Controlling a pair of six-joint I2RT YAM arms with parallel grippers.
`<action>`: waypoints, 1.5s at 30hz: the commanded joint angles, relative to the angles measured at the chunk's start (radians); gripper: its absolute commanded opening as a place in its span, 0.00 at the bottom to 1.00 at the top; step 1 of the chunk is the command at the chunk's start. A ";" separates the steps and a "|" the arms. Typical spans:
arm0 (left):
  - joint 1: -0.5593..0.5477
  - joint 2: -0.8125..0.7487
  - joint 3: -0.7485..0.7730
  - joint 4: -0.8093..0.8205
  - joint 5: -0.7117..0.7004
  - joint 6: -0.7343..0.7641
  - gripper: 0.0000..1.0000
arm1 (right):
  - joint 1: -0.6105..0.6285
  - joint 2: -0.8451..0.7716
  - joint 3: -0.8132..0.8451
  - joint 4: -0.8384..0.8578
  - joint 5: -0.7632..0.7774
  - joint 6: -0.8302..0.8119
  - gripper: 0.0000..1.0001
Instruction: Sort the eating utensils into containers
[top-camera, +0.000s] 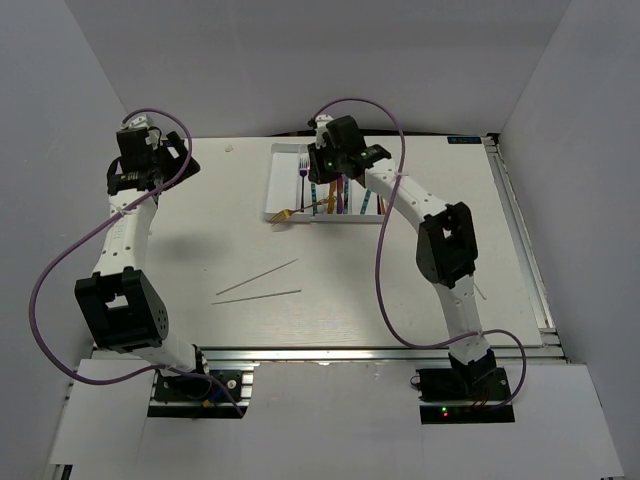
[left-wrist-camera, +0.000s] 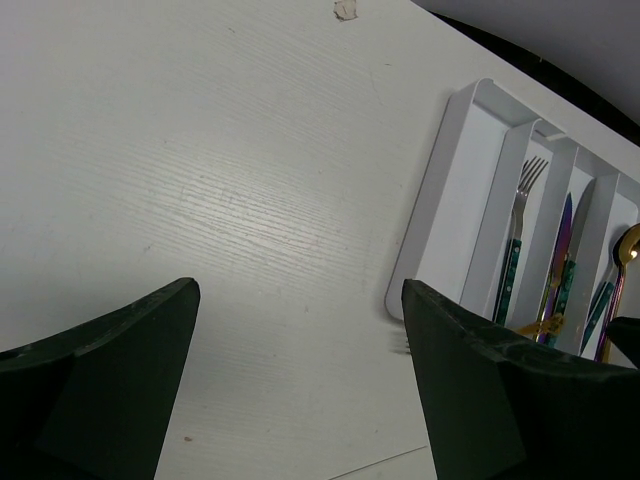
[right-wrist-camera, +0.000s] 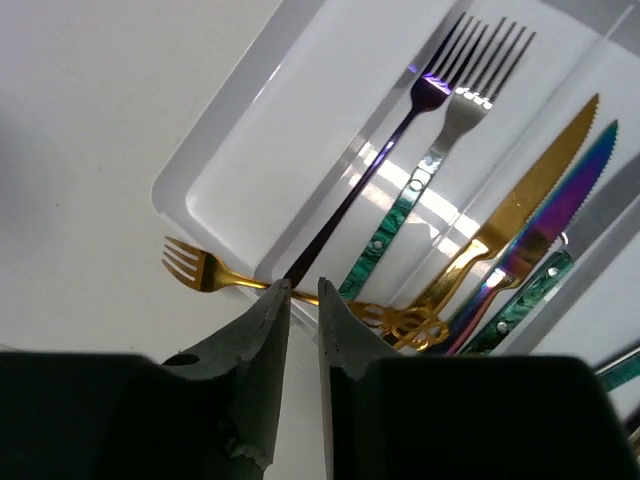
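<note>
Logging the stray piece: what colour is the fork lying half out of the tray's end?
The fork is gold; the right wrist view shows it best.

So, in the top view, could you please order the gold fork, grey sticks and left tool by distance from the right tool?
1. Gold fork, across the tray's near-left corner, by the right tool.
2. Grey sticks, mid-table.
3. Left tool, far left.
</note>
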 joint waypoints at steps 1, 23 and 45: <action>0.002 -0.018 0.007 -0.001 -0.010 0.005 0.94 | 0.023 -0.005 0.001 0.034 -0.079 -0.206 0.25; 0.002 -0.004 0.008 0.005 0.062 0.046 0.98 | 0.029 0.054 -0.059 -0.055 -0.225 -0.926 0.54; 0.002 0.007 0.004 0.005 0.042 0.048 0.98 | 0.029 0.175 -0.077 0.087 -0.193 -1.122 0.58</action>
